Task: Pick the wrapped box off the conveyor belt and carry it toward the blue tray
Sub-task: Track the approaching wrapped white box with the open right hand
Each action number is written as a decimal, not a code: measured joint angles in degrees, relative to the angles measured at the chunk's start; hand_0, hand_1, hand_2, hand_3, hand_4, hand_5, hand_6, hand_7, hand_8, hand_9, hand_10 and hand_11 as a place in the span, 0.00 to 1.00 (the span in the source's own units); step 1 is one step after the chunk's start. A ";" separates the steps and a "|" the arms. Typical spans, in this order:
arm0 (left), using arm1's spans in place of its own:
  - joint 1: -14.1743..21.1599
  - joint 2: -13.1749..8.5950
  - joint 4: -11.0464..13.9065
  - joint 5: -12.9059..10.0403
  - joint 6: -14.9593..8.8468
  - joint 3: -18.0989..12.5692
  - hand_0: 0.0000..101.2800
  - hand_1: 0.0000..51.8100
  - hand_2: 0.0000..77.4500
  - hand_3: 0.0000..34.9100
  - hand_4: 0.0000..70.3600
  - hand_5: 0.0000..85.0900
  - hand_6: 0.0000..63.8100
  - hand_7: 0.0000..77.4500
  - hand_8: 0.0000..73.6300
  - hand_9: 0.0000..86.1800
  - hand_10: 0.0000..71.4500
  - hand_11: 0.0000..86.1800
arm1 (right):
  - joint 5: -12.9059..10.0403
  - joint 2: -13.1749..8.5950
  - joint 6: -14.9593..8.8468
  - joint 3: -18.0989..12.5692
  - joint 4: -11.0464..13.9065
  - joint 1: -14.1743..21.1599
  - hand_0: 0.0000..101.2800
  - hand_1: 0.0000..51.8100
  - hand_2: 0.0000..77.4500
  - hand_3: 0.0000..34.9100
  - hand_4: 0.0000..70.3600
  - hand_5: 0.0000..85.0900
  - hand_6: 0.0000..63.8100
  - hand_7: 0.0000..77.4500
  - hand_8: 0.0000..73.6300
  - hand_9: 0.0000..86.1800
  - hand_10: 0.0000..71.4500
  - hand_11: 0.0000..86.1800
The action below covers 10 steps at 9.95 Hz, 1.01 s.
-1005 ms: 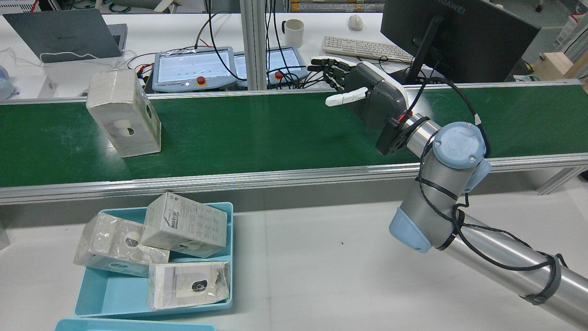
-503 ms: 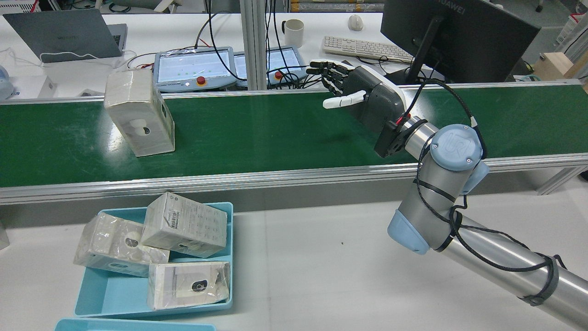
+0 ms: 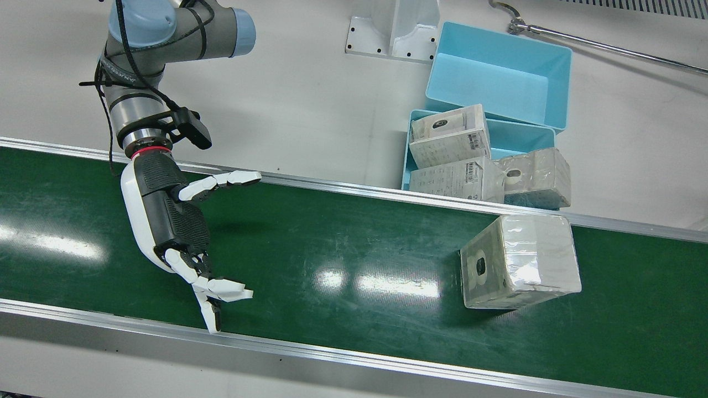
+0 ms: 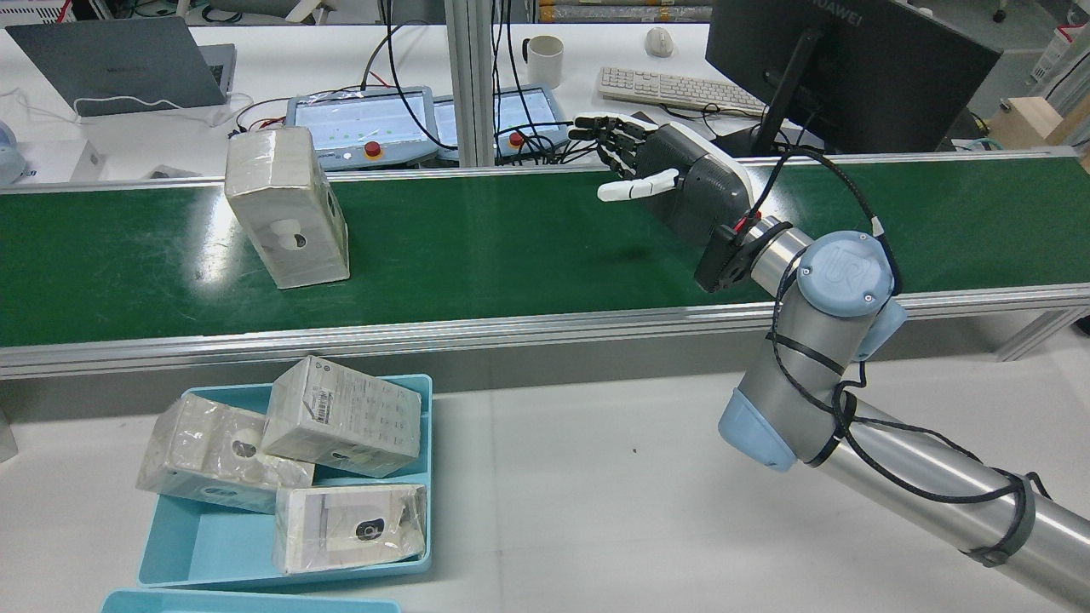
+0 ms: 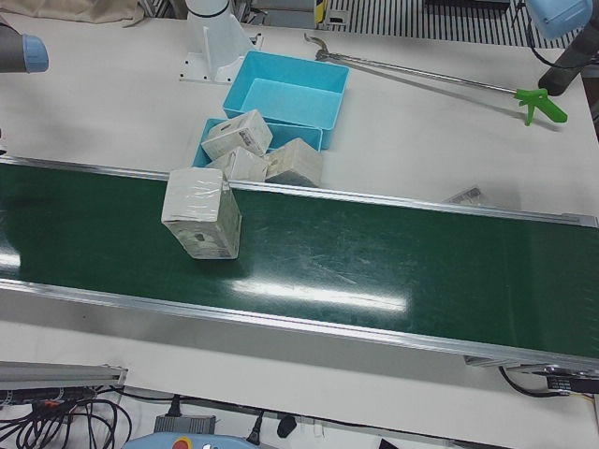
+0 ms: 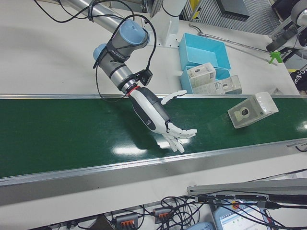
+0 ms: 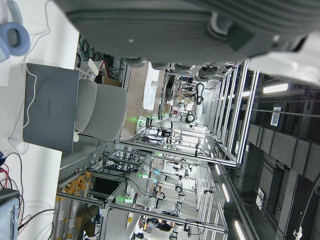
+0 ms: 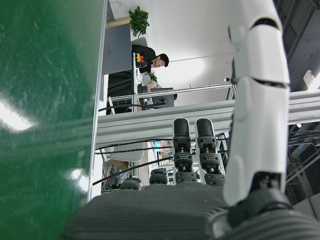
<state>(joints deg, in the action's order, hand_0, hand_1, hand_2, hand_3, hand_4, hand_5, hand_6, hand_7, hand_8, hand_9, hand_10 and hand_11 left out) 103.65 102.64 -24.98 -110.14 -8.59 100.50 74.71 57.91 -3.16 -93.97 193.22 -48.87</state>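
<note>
The wrapped box (image 4: 288,209) stands upright on the green conveyor belt (image 4: 511,255), left of centre in the rear view. It also shows in the front view (image 3: 520,261), the left-front view (image 5: 202,213) and the right-front view (image 6: 253,109). My right hand (image 4: 673,183) hovers over the belt, open and empty, fingers spread toward the box and well apart from it; it also shows in the front view (image 3: 171,221) and the right-front view (image 6: 156,115). The blue tray (image 4: 204,545) holds three wrapped boxes. The left hand view shows only my left hand's palm (image 7: 200,25); its fingers are unclear.
A second, empty blue tray (image 3: 498,72) sits behind the filled one. Aluminium rails (image 4: 511,328) edge the belt. Teach pendants (image 4: 358,128), a monitor (image 4: 851,68) and a keyboard stand beyond the belt. A long grabber tool (image 5: 430,75) lies on the white table.
The wrapped box has travelled right along the belt toward my right hand. The right hand has shifted only slightly.
</note>
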 joint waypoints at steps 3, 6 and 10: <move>0.00 0.00 0.00 0.00 0.00 0.00 0.00 0.00 0.01 0.00 0.00 0.01 0.00 0.01 0.01 0.00 0.01 0.00 | 0.00 -0.06 0.00 0.01 0.00 0.00 0.47 0.28 0.20 0.07 0.27 0.26 0.15 0.32 0.01 0.06 0.00 0.02; 0.00 0.00 0.00 0.00 0.00 0.00 0.00 0.00 0.01 0.00 0.00 0.01 0.00 0.01 0.01 0.00 0.00 0.01 | 0.00 -0.03 0.00 0.04 -0.04 0.00 0.47 0.28 0.20 0.07 0.27 0.26 0.15 0.32 0.01 0.06 0.00 0.02; 0.00 0.00 0.00 0.00 0.00 0.00 0.00 0.00 0.01 0.00 0.00 0.01 0.00 0.01 0.01 0.00 0.00 0.00 | 0.07 -0.07 0.03 0.63 -0.12 0.21 0.47 0.28 0.22 0.06 0.29 0.26 0.15 0.32 0.01 0.06 0.00 0.02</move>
<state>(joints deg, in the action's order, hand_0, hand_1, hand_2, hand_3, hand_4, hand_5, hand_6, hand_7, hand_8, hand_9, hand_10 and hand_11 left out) 103.64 102.64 -24.98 -110.14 -8.60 100.50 74.77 57.84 -3.14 -93.34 193.10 -48.66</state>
